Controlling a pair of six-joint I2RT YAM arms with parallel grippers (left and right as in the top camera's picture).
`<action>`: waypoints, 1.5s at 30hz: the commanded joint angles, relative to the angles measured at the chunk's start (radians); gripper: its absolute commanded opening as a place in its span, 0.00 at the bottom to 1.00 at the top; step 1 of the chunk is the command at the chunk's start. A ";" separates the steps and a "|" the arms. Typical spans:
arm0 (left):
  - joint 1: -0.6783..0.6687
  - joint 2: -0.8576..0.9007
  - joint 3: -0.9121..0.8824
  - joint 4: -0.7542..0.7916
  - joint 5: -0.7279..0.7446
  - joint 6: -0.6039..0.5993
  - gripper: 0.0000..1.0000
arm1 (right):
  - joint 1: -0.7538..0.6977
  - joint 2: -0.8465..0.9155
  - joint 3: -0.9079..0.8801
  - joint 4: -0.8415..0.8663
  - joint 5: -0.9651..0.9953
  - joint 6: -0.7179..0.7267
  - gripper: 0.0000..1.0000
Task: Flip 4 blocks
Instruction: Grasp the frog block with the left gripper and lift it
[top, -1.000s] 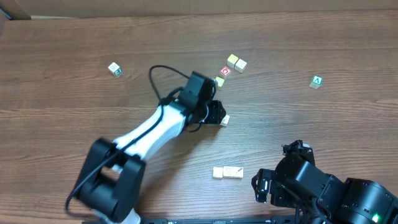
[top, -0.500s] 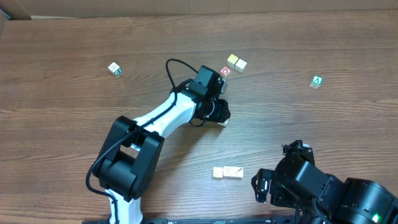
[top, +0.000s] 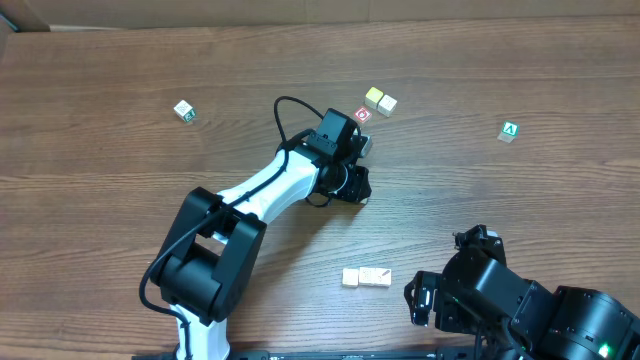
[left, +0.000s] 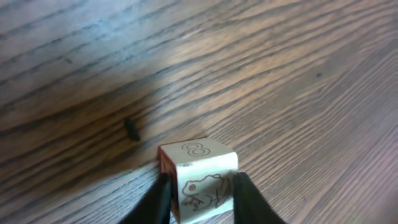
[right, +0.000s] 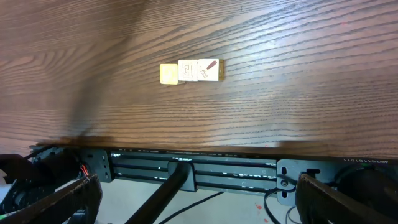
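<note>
A small cream block (left: 200, 179) with a frog drawing and an "8" on top sits on the wood table between the jaws of my left gripper (left: 200, 198). Both fingers are at its sides, and the gripper is still closing on it. From overhead, the left gripper (top: 354, 187) hides this block. Three cream blocks (top: 366, 277) lie in a row near the front edge, also seen as a row of blocks (right: 189, 71) in the right wrist view. A yellow and a cream block (top: 379, 100) sit together at the back. My right gripper (right: 196, 202) hangs open over the table, holding nothing.
A red-faced cube (top: 362, 115) lies just behind the left wrist. A green "A" cube (top: 510, 130) sits far right and a lone cube (top: 184, 110) with a green mark far left. The right arm (top: 500, 295) fills the front right corner.
The left arm swung a little to the right and its jaws closed in on the frog block. The right arm has not moved.
</note>
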 joint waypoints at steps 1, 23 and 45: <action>-0.004 0.012 0.019 -0.005 0.002 0.004 0.14 | 0.004 -0.006 0.013 0.002 0.005 -0.002 1.00; -0.013 0.012 0.019 -0.027 -0.085 0.042 0.41 | 0.004 -0.006 0.013 0.003 0.006 -0.002 1.00; -0.076 0.012 0.019 -0.016 -0.198 0.072 0.44 | 0.004 -0.002 0.013 0.010 0.006 -0.002 1.00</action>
